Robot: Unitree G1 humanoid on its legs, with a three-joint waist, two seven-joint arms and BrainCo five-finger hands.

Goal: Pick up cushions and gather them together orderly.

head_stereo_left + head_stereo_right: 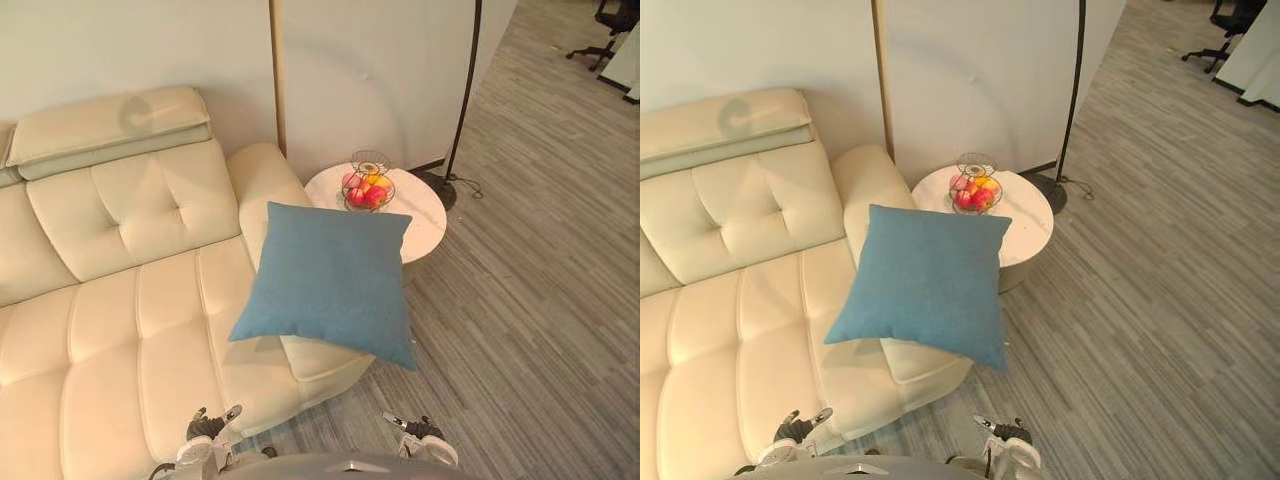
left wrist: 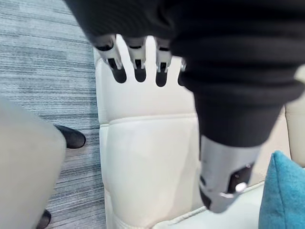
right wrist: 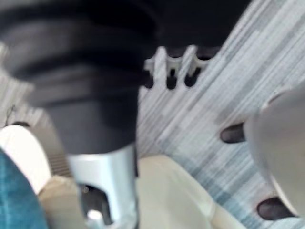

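A square blue cushion (image 1: 330,280) lies tilted over the right end of the cream leather sofa (image 1: 120,320), its lower corner hanging past the seat edge. A cream headrest pillow (image 1: 110,125) sits on the sofa back. My left hand (image 1: 205,430) hangs low by the sofa's front edge, fingers (image 2: 138,62) straight and holding nothing; the blue cushion (image 2: 286,191) shows just past its thumb. My right hand (image 1: 420,432) hangs over the grey floor in front of the sofa's end, also open and apart from the cushion (image 3: 14,191).
A round white side table (image 1: 425,215) stands right of the sofa arm with a wire fruit basket (image 1: 368,185) on it. A floor lamp's pole and base (image 1: 440,185) stand behind it by the wall. An office chair (image 1: 610,30) is at the far right.
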